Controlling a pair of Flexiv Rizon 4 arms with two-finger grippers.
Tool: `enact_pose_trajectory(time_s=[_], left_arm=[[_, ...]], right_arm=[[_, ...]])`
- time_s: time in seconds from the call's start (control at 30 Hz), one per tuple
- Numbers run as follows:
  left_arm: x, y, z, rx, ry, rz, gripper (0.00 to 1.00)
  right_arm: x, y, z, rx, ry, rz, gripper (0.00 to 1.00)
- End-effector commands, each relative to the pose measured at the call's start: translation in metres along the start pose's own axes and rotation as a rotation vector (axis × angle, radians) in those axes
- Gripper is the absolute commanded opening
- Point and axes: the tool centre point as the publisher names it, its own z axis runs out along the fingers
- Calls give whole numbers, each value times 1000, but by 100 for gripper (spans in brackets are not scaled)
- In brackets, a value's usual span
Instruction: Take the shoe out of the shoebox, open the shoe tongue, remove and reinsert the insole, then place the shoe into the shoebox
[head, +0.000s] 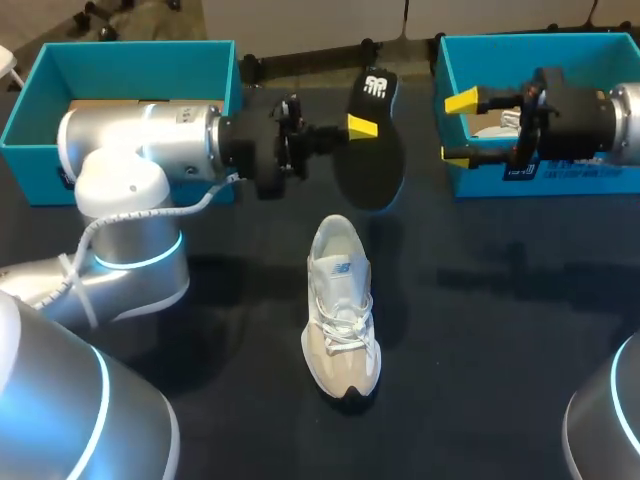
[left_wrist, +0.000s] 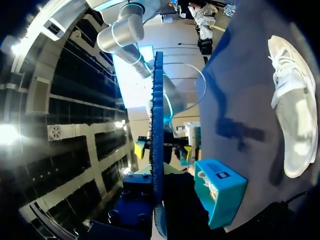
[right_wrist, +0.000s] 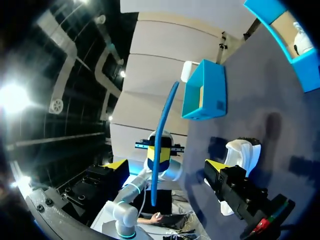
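While shoe (head: 342, 320) rests on dark table (head: 500, 300), left claw (head: 365, 130) pinches insole (head: 372, 170); right claw (head: 458, 128) gapes.

Setting: robotics lab, test bench. Evidence on hand:
- My left arm (head: 130, 200) and right arm (head: 625, 120), silver, with lit blue joint rings.
- One dark-covered table (head: 480, 330).
- One teal shoebox (head: 120, 60) staged behind my left gripper (head: 365, 128).
- A second shoebox (head: 545, 45) just beside my right gripper (head: 458, 128).

- Head view: dim, even light from above; the dark table (head: 500, 400) carries soft shadows, and the pale shoe (head: 341, 310) stands out brightly.
- Left wrist view: a lamp (left_wrist: 7, 134) flares; the shoe looks washed out.
- Right wrist view: another lamp (right_wrist: 15, 97) glares hard.
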Motion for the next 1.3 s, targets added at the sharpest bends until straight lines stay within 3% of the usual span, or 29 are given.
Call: enact_pose_trajectory(time_s=[0.03, 0.27, 0.8, 0.93, 1.3], left_arm=[[1, -7, -8, -12, 6, 2, 0], [2, -7, -11, -26, 29, 37, 0], [2, -7, -12, -27, 31, 39, 0], [0, -7, -13, -22, 117, -169, 0], [8, -12, -21, -44, 204, -755, 0]], right_arm=[[-2, 4, -5, 36, 6, 14, 100], [-10, 4, -14, 60, 13, 87, 100], [-11, 4, -15, 57, 12, 88, 100], [-11, 4, -15, 57, 12, 88, 100], [-11, 4, -15, 57, 12, 88, 100]])
